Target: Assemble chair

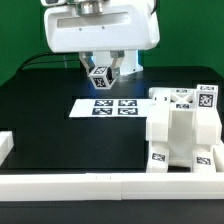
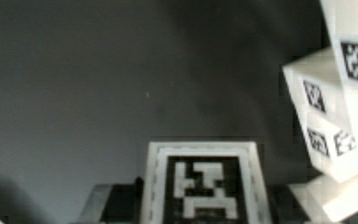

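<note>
Standing near the front rail on the black desk, a partly joined white blocky plastic chair body awaits more parts; farther back, the end effector is clamped on a small white tagged block, lifted, unattached.

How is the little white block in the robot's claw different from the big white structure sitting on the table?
The small block hangs above the table, pinched in the gripper; the assembled structure stands on the black table. The small block is one compact piece; the structure joins several slabs and bars. Both are white and carry black-and-white square tags.
</note>
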Controlling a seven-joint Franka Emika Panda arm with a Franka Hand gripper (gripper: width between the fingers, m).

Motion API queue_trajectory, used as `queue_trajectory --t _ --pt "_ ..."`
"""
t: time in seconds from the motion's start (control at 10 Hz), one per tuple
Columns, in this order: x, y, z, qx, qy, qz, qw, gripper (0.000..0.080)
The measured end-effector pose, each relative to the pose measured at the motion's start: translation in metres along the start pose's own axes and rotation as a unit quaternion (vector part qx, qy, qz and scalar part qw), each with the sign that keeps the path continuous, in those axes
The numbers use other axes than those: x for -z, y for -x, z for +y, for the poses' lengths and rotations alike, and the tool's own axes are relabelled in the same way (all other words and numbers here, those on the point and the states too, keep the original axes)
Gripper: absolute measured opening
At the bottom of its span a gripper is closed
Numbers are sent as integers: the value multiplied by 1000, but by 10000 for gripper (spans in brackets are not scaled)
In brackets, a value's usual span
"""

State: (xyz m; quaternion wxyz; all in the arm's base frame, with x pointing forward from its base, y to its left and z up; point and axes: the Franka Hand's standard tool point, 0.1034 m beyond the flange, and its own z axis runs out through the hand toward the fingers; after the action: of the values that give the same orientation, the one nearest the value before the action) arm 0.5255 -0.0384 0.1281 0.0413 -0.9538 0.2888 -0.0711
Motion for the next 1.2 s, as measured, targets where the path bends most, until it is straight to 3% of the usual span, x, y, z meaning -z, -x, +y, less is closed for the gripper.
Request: queue_trajectory --t 0.1,0.2,0.3,0.4,0.5,0.9,1.1,1.2 --pt "1 -2 -8 -1 -4 40 999 282" --pt "6 2 -39 33 3 62 998 282" --pt "11 5 -69 72 -6 95 993 282" --pt "5 20 -94 110 -13 112 988 282" --pt "0 32 -104 142 -8 106 984 282" --pt "0 27 -100 135 -8 105 985 282" --pt "4 10 -106 179 1 112 977 282" --pt "0 9 -105 202 5 116 972 282"
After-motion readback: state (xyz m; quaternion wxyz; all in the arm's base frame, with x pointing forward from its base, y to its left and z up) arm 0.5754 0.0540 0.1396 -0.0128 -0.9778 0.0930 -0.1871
